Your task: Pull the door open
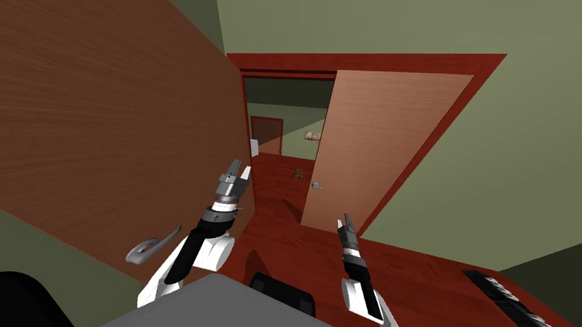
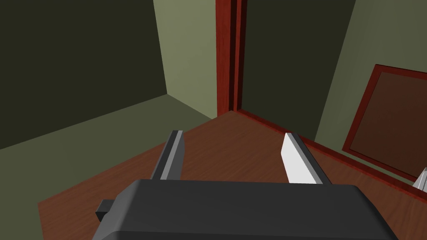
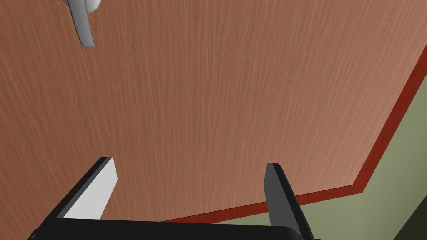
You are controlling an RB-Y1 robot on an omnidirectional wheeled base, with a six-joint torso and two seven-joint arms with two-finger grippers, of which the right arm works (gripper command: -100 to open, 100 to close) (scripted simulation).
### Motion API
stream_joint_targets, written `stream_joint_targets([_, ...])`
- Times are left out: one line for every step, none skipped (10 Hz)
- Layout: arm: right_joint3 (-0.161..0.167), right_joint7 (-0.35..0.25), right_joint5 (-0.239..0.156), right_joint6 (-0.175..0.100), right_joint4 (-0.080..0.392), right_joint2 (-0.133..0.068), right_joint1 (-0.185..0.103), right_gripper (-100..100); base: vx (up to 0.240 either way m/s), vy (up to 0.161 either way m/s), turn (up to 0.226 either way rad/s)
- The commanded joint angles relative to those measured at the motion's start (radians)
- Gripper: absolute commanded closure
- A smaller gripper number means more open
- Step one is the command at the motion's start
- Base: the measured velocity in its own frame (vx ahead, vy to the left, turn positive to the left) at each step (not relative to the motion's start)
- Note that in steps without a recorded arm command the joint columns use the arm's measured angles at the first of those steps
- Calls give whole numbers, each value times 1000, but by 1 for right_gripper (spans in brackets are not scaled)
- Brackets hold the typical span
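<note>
While the left hand (image 1: 237, 172) and right hand (image 1: 346, 221) both stand with fingers apart, gripping nothing, the dark brown wooden door (image 1: 73, 84) is swung wide at my left, its grey lever handle (image 1: 149, 249) beside the left forearm. The risk, as I judge it, is that arm clipping the door's edge or lever on its next move.
</note>
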Motion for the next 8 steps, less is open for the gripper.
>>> stream_joint_targets([2, -7, -2, -17, 48, -6, -14, -100, 104, 29, 26])
stream_joint_targets([3, -12, -3, -25, 72, -10, -24, -100, 98, 45, 37])
stream_joint_targets([4, -16, -4, -34, 102, -14, -34, -100, 97, 43, 25])
stream_joint_targets([4, -16, -4, -34, 107, -14, -34, -100, 74, 23, 3])
stream_joint_targets([5, -20, -5, -43, 137, -18, -44, -100, 62, 24, 19])
stream_joint_targets([5, -25, -6, -52, 167, -21, -54, -100, 81, 31, 30])
stream_joint_targets([6, -29, -7, -61, 195, -25, -63, -100, 90, 35, 33])
stream_joint_targets([7, -33, -8, -69, 218, -28, -72, -100, 102, 40, 32])
